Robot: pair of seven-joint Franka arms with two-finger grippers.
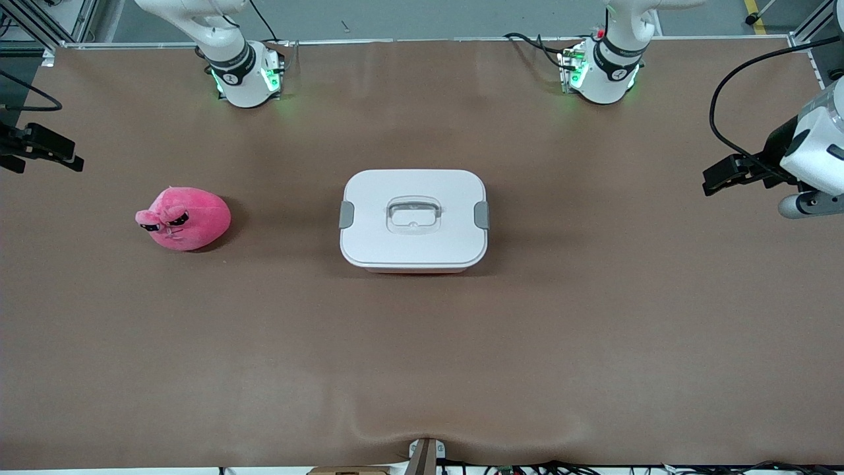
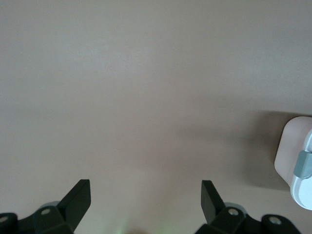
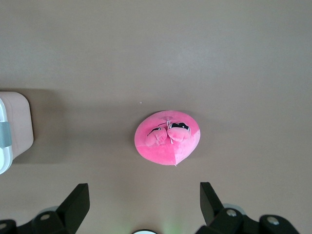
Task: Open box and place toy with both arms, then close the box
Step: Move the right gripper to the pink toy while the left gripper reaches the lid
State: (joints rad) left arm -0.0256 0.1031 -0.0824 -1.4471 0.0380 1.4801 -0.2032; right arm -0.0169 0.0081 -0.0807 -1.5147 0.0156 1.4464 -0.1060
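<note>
The box [image 1: 414,221] stands shut in the middle of the table, with a white lid, grey end clips and a clear centre handle [image 1: 413,214]. The pink plush toy [image 1: 184,218] lies on the table toward the right arm's end, apart from the box. My right gripper [image 1: 49,153] hangs open and empty over the table's end near the toy; its wrist view shows the toy [image 3: 168,136] and one end of the box [image 3: 14,126]. My left gripper [image 1: 722,177] hangs open and empty over the other end of the table; its wrist view shows one box end [image 2: 297,165].
The two arm bases [image 1: 247,72] [image 1: 600,69] stand along the table edge farthest from the front camera. A small mount [image 1: 425,455] and cables sit at the edge nearest to it. Brown table cover [image 1: 422,343] spreads around the box and the toy.
</note>
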